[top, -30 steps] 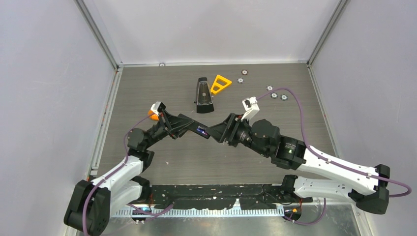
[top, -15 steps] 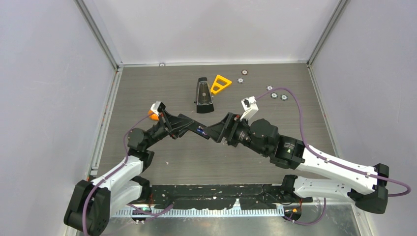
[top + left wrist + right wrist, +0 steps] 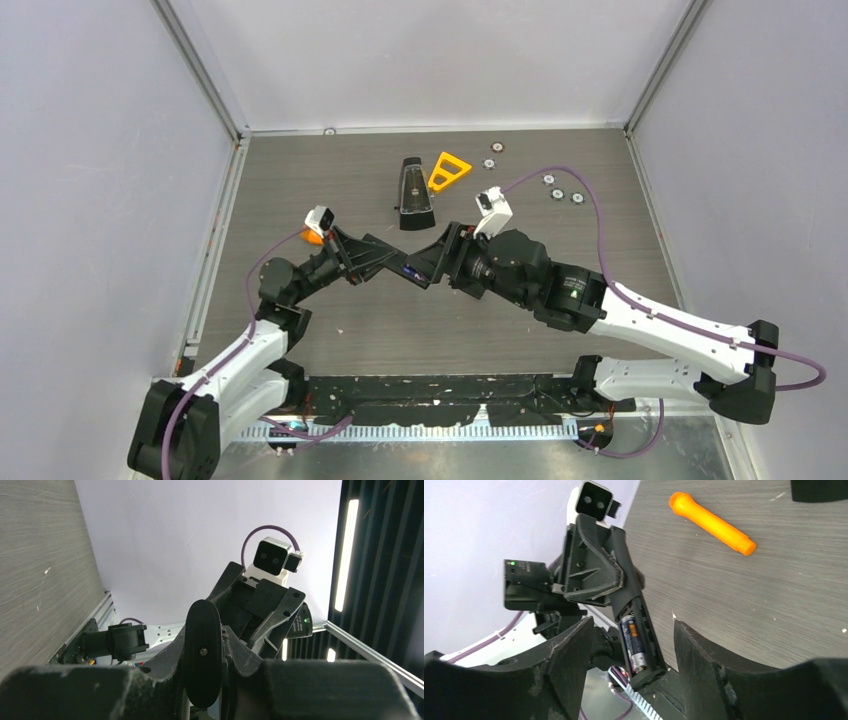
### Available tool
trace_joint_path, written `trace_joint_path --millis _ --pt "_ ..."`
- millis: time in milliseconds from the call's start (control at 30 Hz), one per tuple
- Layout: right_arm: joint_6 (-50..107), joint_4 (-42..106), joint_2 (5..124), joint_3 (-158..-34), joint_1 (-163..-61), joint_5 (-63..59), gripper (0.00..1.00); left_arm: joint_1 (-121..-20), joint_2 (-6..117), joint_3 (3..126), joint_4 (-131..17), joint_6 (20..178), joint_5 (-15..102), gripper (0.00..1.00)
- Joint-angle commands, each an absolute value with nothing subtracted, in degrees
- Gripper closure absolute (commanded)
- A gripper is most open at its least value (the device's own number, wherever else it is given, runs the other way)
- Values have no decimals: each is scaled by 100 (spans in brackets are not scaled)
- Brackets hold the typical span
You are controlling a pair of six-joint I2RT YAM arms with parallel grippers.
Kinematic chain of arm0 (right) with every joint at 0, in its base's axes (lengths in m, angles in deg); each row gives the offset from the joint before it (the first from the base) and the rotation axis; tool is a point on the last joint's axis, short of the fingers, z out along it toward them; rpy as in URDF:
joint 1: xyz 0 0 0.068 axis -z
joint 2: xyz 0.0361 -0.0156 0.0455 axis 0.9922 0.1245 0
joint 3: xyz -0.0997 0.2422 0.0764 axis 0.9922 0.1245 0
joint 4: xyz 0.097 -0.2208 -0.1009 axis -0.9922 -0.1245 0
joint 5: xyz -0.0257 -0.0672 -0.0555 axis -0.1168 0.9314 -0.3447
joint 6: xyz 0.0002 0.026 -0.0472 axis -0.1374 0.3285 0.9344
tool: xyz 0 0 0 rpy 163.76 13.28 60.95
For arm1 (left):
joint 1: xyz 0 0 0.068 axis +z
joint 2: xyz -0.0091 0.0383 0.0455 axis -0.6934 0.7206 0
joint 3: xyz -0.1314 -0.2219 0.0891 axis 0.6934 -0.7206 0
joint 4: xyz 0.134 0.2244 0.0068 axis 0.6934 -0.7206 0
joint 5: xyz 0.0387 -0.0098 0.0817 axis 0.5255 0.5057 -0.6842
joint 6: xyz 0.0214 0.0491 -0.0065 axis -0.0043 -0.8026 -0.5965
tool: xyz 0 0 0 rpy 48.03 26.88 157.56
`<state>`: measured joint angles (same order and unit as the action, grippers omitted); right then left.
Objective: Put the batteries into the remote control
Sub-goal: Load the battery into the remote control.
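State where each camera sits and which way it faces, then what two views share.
Top external: above and behind the bases, looking down on the grey wood-grain table; both arms show, left gripper and right gripper close together mid-table.
Left wrist: on the left arm, looking along the slim black remote control it clamps, towards the right arm; its own dark fingers show.
Right wrist: on the right arm, looking between its own open fingers at the left gripper.
Shared: both wrist views show the remote control, from opposite ends.
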<state>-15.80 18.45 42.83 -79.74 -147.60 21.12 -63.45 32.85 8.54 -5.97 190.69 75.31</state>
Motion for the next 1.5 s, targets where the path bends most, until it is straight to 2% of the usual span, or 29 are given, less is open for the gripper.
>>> trace_joint_path --millis 0,433,600,700,767,867,967,1133,1467 --pt "-1525 1536 4375 -8265 -14746 2239 37 -6367 3099 1130 -830 18719 7606 100" --pt "-1534 1235 4511 -8312 -14743 2152 63 -6367 3109 1204 -798 18795 7603 100" --pt "-1572 1214 4468 -8308 -14744 2185 66 -6367 3133 1203 -798 18785 7591 100" --pt "-1596 1212 4442 -8308 -14744 2191 63 -6367 3145 1200 -793 18793 7586 100" --pt "-1611 1261 4406 -8285 -14742 2185 57 -6367 3143 1189 -793 18802 7575 100" --pt "-1659 1445 4217 -8138 -14740 2165 40 -6367 3141 1194 -798 18823 7556 100" --pt "-1714 1572 4042 -8031 -14735 2188 31 -6367 3135 1175 -789 18854 7537 100" --pt "-2047 1715 3787 -7699 -14644 2055 29 -6367 3113 1094 -644 19009 7405 100" --pt "-2854 2724 3405 -6870 -14362 1324 41 -6367 3025 1194 -481 19050 7355 100"
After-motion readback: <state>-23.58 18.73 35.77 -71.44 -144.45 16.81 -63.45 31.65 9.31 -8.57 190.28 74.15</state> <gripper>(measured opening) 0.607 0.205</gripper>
